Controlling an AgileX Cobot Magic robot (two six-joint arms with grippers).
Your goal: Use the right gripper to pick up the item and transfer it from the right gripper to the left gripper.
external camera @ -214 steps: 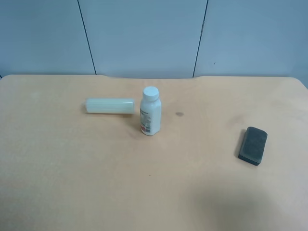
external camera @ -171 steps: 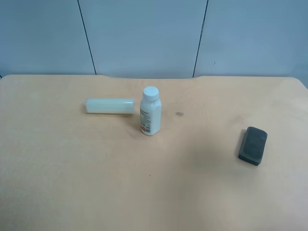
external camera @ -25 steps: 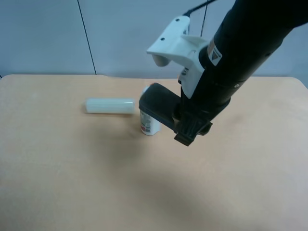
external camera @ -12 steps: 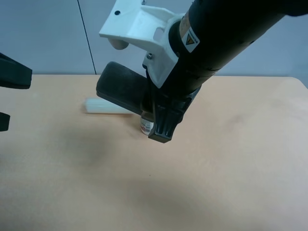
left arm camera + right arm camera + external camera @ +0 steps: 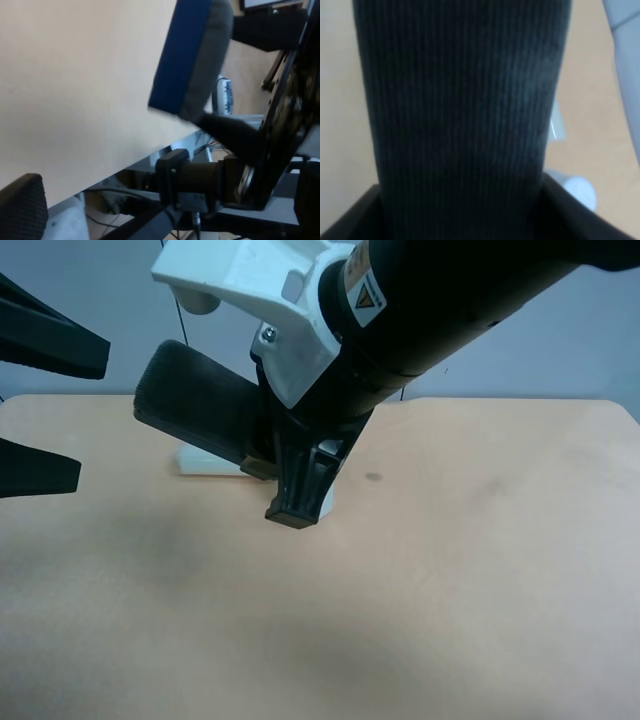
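The small dark grey-black rectangular block hangs above the pale wooden table, clamped at one end by the black two-fingered right gripper. I judge the pick-up done. The black left gripper sits beside it, fingers spread wide and touching nothing. The handover is not yet made.

You are finding no words or numbers clear enough to read. The right arm is showing 1 small sticker with a yellow warning triangle, and its symbol is staying too blurred to make out.
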